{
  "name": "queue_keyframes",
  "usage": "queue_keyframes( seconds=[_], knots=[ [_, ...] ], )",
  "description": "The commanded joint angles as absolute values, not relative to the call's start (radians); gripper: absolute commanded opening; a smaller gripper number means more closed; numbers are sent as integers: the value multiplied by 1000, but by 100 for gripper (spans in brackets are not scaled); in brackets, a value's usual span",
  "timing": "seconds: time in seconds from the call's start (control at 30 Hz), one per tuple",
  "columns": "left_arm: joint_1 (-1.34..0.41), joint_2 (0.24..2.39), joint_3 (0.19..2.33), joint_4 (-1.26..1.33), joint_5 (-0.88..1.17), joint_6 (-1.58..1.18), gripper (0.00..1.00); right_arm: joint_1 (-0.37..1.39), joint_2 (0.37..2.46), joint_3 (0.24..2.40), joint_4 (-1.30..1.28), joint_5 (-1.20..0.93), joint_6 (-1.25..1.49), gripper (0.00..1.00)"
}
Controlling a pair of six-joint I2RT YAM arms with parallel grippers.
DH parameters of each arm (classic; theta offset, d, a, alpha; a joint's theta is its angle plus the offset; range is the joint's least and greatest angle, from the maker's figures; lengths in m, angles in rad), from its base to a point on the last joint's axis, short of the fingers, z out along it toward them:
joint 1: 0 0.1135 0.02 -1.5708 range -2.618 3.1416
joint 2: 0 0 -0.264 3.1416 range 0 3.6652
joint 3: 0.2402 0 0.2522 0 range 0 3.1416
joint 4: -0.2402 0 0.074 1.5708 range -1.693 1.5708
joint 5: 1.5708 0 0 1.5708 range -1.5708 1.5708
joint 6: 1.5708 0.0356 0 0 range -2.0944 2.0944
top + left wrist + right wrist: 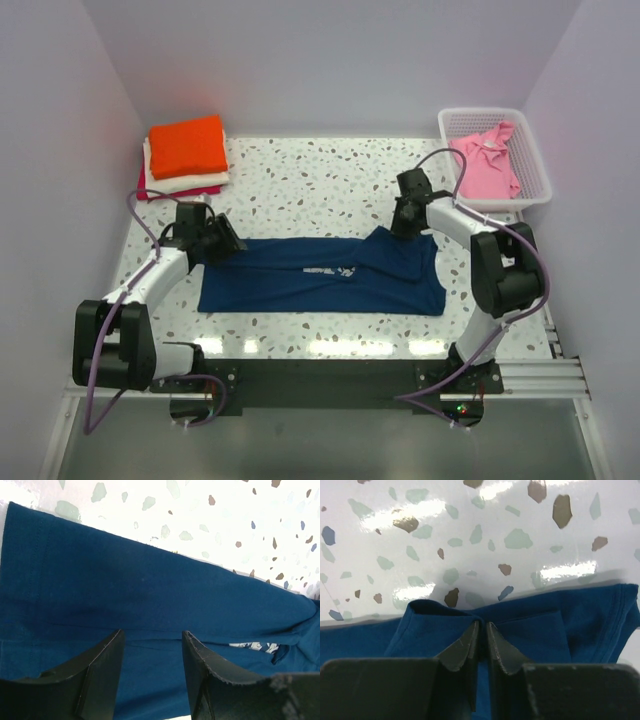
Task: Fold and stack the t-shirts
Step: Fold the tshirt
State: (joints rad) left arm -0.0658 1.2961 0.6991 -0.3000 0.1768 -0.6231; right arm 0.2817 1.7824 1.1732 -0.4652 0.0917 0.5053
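The navy t-shirt (pixel 320 277) lies flat across the table, folded lengthwise, its small white graphic (pixel 330 271) near the middle. My left gripper (pixel 222 240) is open just over its left end; the cloth (pixel 150 600) shows between the spread fingers (pixel 202 655). My right gripper (pixel 402 222) is shut on the shirt's far right edge, pinching a raised fold (pixel 435 615) of blue cloth. A folded stack of orange (pixel 188 145), cream (pixel 185 183) and magenta (pixel 150 192) shirts sits at the far left. The pink shirt (pixel 487 165) lies in the basket.
A white lattice basket (pixel 530 150) stands at the far right corner. The speckled table (pixel 320 185) is bounded by walls on the left, back and right. The arm bases sit on a black rail at the near edge.
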Motion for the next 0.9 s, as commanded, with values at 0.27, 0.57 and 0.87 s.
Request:
queue_keyframes(
  seconds=[0.27, 0.57, 0.87],
  knots=[
    [-69, 1273, 709, -267, 209, -594, 54, 325, 1519, 1040, -486, 94, 566, 10],
    [-69, 1287, 701, -264, 216, -594, 54, 357, 1338, 899, -499, 57, 587, 11],
    [-72, 1299, 695, -256, 224, -595, 54, 446, 1192, 735, -465, 29, 629, 12]
  ],
)
